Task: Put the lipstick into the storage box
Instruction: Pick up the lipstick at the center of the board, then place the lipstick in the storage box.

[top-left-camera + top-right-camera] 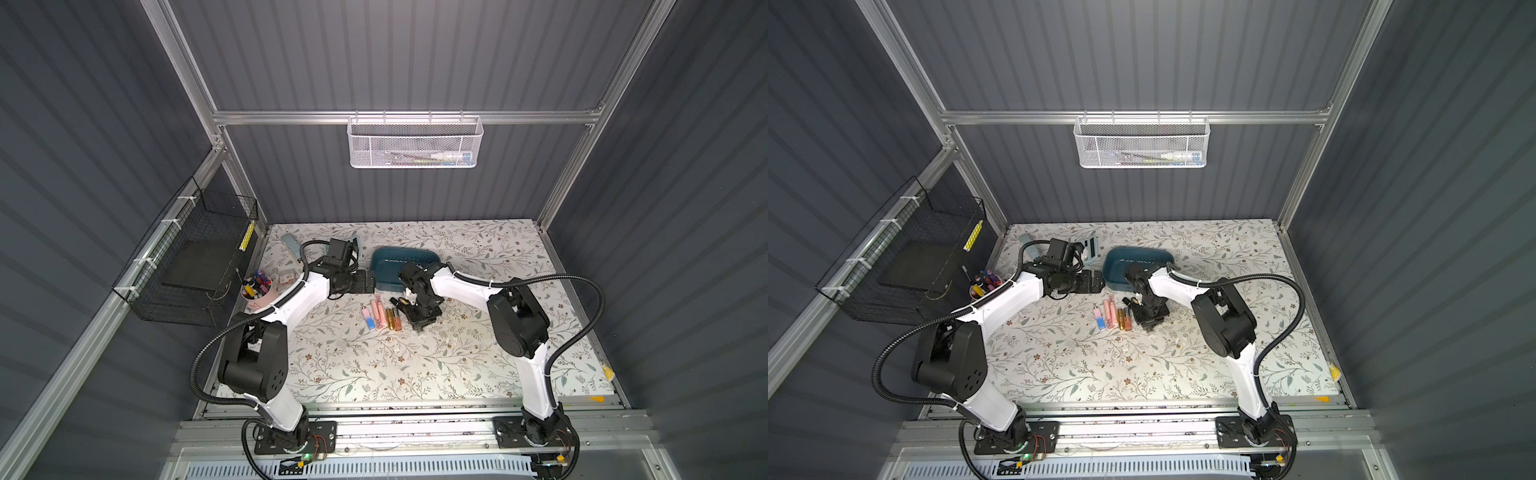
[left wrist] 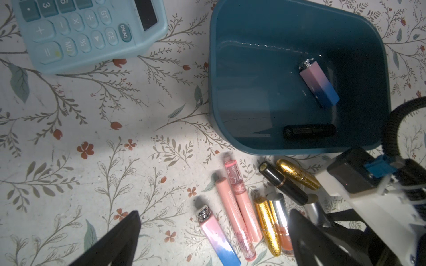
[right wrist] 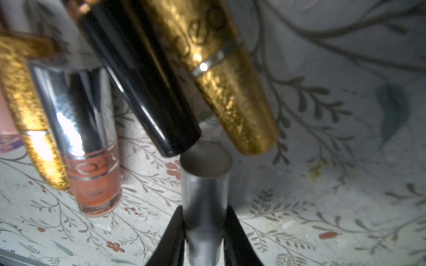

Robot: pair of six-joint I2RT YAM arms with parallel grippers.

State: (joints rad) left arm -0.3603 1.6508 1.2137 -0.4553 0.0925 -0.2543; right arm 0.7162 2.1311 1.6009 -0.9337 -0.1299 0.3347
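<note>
- The right gripper (image 3: 204, 208) has its jaws pressed against opposite sides of a silver lipstick (image 3: 205, 182). It grips near one end, and the other end sticks out ahead of the fingertips. I cannot tell whether the tube is off the table (image 3: 322, 207).
- The left gripper (image 2: 214, 213) is spread wide and holds nothing. The row of loose lipsticks (image 2: 230, 207) lies ahead of its fingers.
- The box (image 2: 211, 69) sits just behind the right gripper, past its wrist. A pink-and-blue lipstick (image 2: 319, 84) and a dark lipstick (image 2: 309, 131) lie inside it.
- The silver lipstick is smooth, round metal held near one end, so it may swing or slip out on the lift.
- A black lipstick (image 3: 143, 80) and a gold lipstick (image 3: 230, 92) lie just ahead of the free end, almost touching it. A forward nudge would send them rolling.
- A low carry could catch the box's near wall. The left gripper is also close by on that side.
</note>
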